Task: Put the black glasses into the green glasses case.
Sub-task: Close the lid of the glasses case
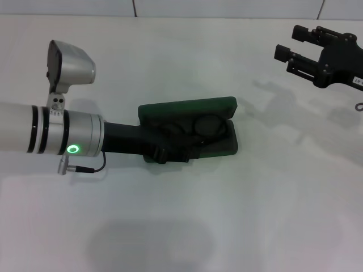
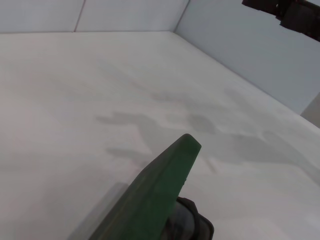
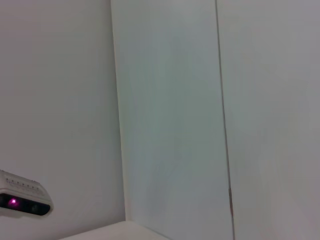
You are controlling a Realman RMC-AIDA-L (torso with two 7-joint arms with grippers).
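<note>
Placement step: left claw (image 1: 170,148), closure indiscernible, over open green glasses case (image 1: 190,107) holding black glasses (image 1: 207,126); withdrawal next; right claw (image 1: 292,48) apart.

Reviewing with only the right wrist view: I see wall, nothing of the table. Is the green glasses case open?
Observer: Yes, the green glasses case lies open mid-table, lid raised at the far side.
Operator: Are the glasses in it?
Observer: The black glasses lie inside it; one lens shows.
Operator: And the arms?
Observer: The left gripper is over the case's middle; the right gripper hangs open at far right, away from it.
</note>
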